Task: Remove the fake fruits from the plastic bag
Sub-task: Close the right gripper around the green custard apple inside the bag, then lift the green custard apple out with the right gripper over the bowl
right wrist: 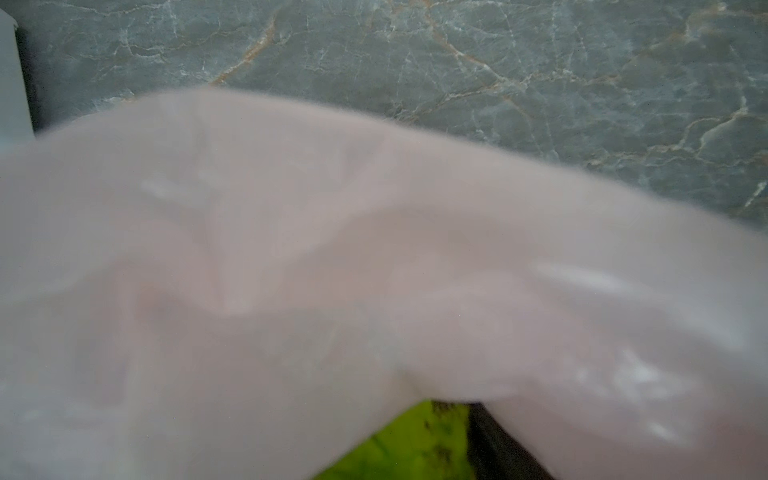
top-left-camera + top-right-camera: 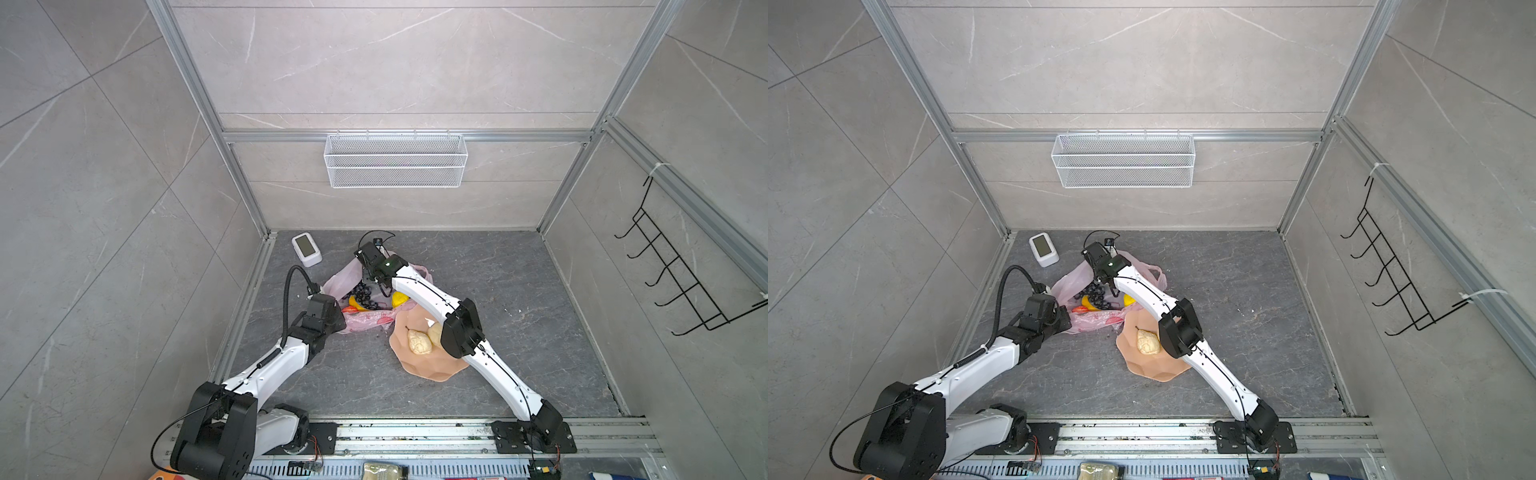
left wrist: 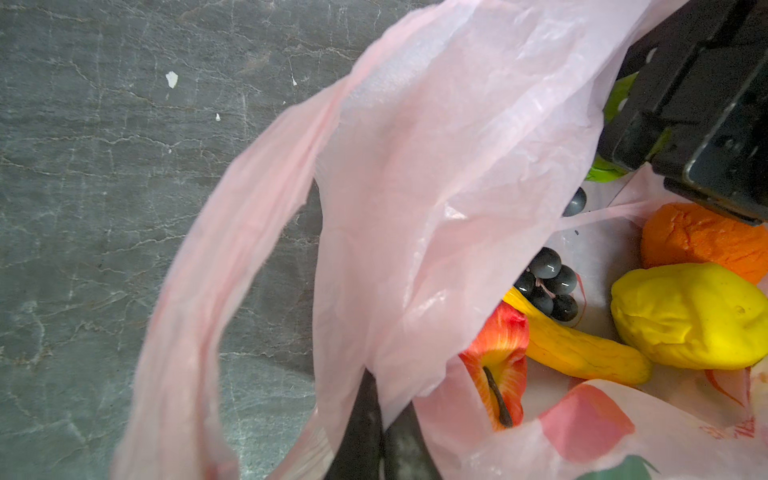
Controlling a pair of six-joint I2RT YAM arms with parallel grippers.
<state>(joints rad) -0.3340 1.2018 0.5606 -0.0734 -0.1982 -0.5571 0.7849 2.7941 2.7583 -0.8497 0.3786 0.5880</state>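
Fake fruits, small moulded plastic pieces, lie mostly inside the thin translucent pink plastic bag (image 2: 365,322). It slumps on the dark grey marbled tabletop (image 2: 519,332) between the two arms, just beside the peach scalloped plate (image 2: 428,372). Two beige lumpy pieces (image 2: 419,343) already sit on that plate.

The left wrist view looks into the open mouth. It shows a dark purple grape bunch (image 3: 548,286), a yellow banana (image 3: 582,351), a lumpy yellow piece (image 3: 690,316), a bumpy orange piece (image 3: 698,243) and a red apple with a dark stem (image 3: 498,370).

The left gripper (image 3: 380,440) has its fingers pressed together on a fold of the bag's rim, holding the mouth up. The right gripper (image 2: 376,280) reaches down into the bag at a bright green piece (image 3: 619,95). Pink film smothers its own camera, so I cannot tell whether its fingers are spread or closed on anything.

The fruits look light, hollow and a little squashy, with smooth skins that could slip from a shallow pinch. The round ones are best taken across their widest part and the banana across its middle. The grapes want a hold on the body of the cluster, since single beads would likely shift. The bag is limp and clingy; it may snag on a finger and ride up with a fruit, so the rim pinch matters.
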